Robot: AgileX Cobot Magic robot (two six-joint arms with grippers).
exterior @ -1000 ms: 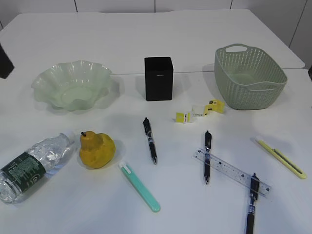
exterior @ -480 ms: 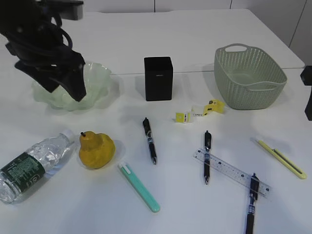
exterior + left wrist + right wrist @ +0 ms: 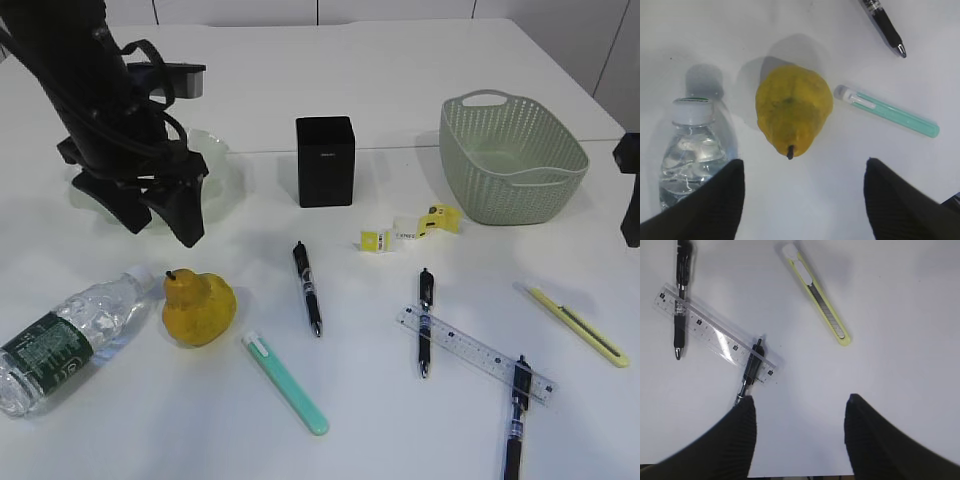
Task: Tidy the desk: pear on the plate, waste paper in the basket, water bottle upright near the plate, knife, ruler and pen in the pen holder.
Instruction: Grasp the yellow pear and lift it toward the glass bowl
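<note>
— Which one first, and how will it handle?

— The pear (image 3: 199, 309), I'd judge. It looks firm but bruisable, waxy-smooth and fairly heavy for its size, so a moderate squeeze across the broad belly, not the tapering neck, where the fingers could slide off.

— Where is it?

— On the counter (image 3: 400, 400), lying on its side, stem pointing toward 6 o'clock in the left wrist view. The bottle (image 3: 68, 335) lies just beside it at 9 o'clock, the green knife (image 3: 286, 382) close at 3 o'clock. The plate (image 3: 215, 150) sits well apart toward 11 o'clock (mostly hidden behind the arm).

— And its looks?

— Deep yellow, slightly mottled, short dark stem, lumpy rounded body.

— The grippers?

— The left gripper (image 3: 802, 192) hangs above the pear with its fingers spread wide, holding nothing. The right gripper (image 3: 799, 437) is only partly open and unladen, over the ruler (image 3: 715, 334), a pen (image 3: 750, 371) lying across it, and the yellow knife (image 3: 816, 295).
</note>
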